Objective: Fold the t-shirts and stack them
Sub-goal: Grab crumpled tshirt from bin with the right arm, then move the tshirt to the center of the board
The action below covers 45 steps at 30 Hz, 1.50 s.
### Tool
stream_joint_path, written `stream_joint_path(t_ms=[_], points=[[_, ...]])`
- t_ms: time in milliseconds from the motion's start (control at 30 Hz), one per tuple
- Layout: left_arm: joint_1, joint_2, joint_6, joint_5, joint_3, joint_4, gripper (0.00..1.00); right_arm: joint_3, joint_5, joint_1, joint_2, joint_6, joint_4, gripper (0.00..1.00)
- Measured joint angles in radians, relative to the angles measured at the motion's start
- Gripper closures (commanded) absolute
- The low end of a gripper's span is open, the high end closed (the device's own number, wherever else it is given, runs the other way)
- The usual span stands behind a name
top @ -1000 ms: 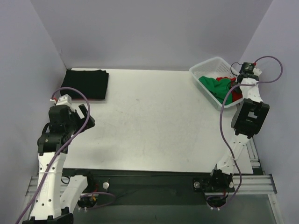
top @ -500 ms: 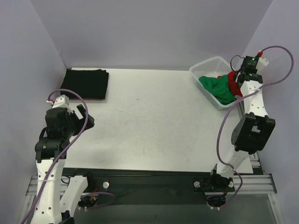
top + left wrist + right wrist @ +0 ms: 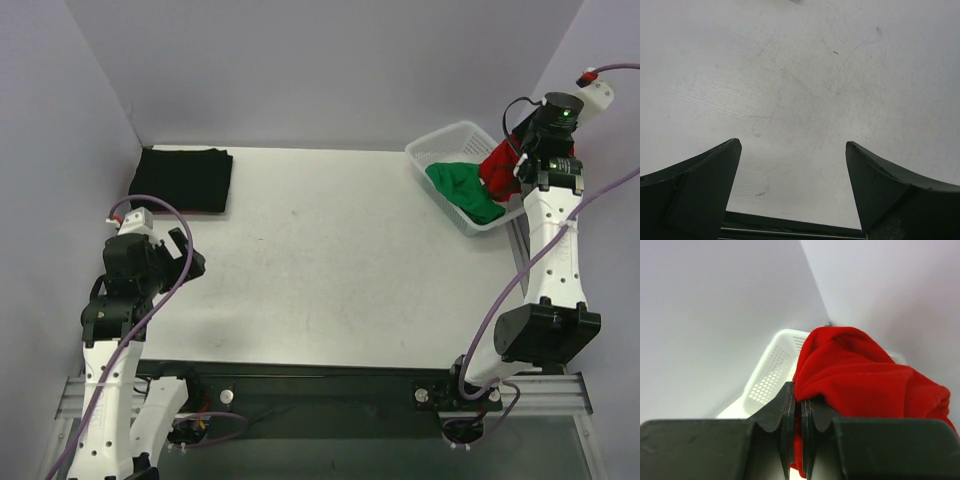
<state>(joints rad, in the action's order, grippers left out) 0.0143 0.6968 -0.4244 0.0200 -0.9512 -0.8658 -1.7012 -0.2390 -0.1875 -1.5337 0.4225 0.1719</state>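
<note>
Right claw point(image 3: 518, 166) is seen clamped on a fold of the red t-shirt point(image 3: 497, 160). In the wrist view its two fingers point(image 3: 786, 410) are pressed almost together, with red cloth caught between them. Left claw point(image 3: 792, 144) is spread wide with nothing held, and only bare tabletop is seen between its fingers. It is placed well apart from the basket point(image 3: 445, 143), toward the opposite, near-left part of the table point(image 3: 330, 260).

The table is white and faintly scuffed, and the basket is set at its far right corner. The black t-shirt point(image 3: 182, 178) is laid flat and folded into a neat rectangle on the table, at the far left corner, as far across from the basket as the surface allows. The basket is white plastic with perforated walls and is turned at an angle to the table's edges. The green t-shirt point(image 3: 465, 190) is crumpled inside it, filling most of the near end. The red t-shirt is bunched into a hanging bundle above the right side of the basket, just beside the green one. Whether its lower end touches the basket cannot be told.
</note>
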Motion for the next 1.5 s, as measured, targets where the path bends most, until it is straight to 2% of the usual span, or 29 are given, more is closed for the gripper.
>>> stream_joint_path(t_ms=[167,300,533,700,767,800,833,900,933,1067,1233,1500], points=[[0.000,0.013,0.000,0.002,-0.010,0.010,0.03,-0.031,0.000,0.105,0.059,-0.032,0.003,1.00],[0.000,0.020,0.000,0.003,-0.027,0.013,0.03,-0.058,0.009,0.253,0.126,-0.050,0.003,1.00],[-0.001,0.019,0.001,0.002,-0.062,0.012,0.03,-0.242,0.079,0.512,0.132,-0.053,0.040,1.00],[-0.001,0.018,-0.001,0.002,-0.067,0.012,0.04,-0.292,0.160,0.682,0.132,0.014,0.066,1.00],[-0.001,0.018,-0.003,0.001,-0.067,0.012,0.06,-0.237,0.189,0.713,0.147,0.056,0.067,0.98],[-0.001,0.018,-0.004,0.001,-0.067,0.012,0.07,-0.182,0.196,0.719,0.163,0.079,0.063,0.74],[-0.001,0.018,-0.006,0.001,-0.067,0.013,0.09,-0.113,0.196,0.721,0.184,0.105,0.066,0.59],[-0.001,0.020,-0.011,0.001,-0.064,0.016,0.10,0.053,0.186,0.717,0.226,0.156,0.069,0.36],[-0.001,0.021,-0.015,0.002,-0.057,0.022,0.12,0.146,0.175,0.712,0.248,0.176,0.080,0.33],[-0.034,0.033,-0.042,0.014,-0.016,0.048,0.15,0.464,0.135,0.711,0.266,0.231,0.166,0.31],[-0.130,0.061,-0.102,0.018,0.068,0.084,0.19,0.737,0.128,0.713,0.299,0.284,0.267,0.35],[-0.457,0.179,-0.239,-0.062,0.167,0.167,0.21,0.884,0.152,0.713,0.378,0.378,0.274,0.42]])
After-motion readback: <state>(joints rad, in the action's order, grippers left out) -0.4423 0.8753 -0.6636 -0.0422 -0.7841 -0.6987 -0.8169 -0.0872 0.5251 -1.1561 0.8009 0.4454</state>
